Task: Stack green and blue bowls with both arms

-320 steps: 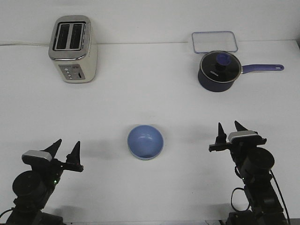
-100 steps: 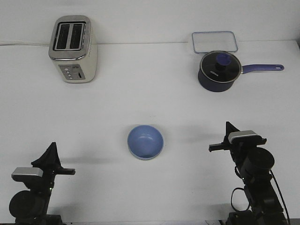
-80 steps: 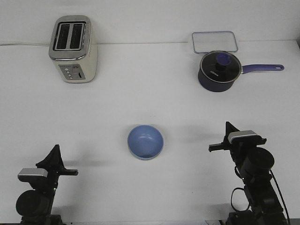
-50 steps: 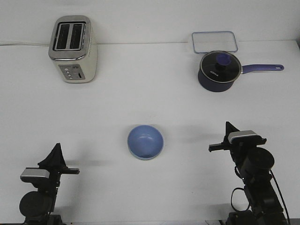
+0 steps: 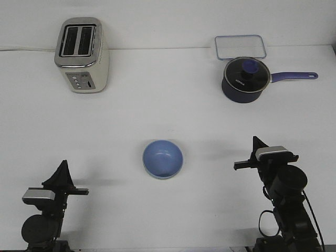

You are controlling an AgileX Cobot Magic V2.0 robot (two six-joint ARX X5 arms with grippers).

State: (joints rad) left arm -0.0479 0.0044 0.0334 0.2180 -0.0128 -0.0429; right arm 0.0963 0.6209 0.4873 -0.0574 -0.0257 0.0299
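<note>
1. Fingers of the left gripper (image 5: 63, 169) show as a single dark point rising from the arm low at the left of the table (image 5: 157, 115), so they appear pressed together (no gap shows between them), and they hold nothing.
2. Fingers of the right gripper (image 5: 256, 143) likewise read as one pointed tip above the silver-grey block (image 5: 273, 153), seemingly drawn together, with nothing between them.
3. The blue bowl (image 5: 163, 159) sits upright on the white table, roughly midway between the two arms and a little nearer the right one.
4. The bowl lies well apart from both sets of fingers; neither gripper touches it or reaches over it.
5. Seen from the front, the left fingertips sit slightly nearer the camera than the bowl, and the right fingertips slightly farther back.
6. A thin paler edge shows along the bowl's near rim (whether that is the green bowl nested beneath cannot be told).
7. At the far left of the table stands a silver toaster (image 5: 81, 55), its slots facing up.
8. At the far right sits a dark navy saucepan (image 5: 242, 80) with a lid and a purple handle (image 5: 294, 76) pointing right.
9. Just behind the saucepan lies a clear rectangular container (image 5: 240, 46).
</note>
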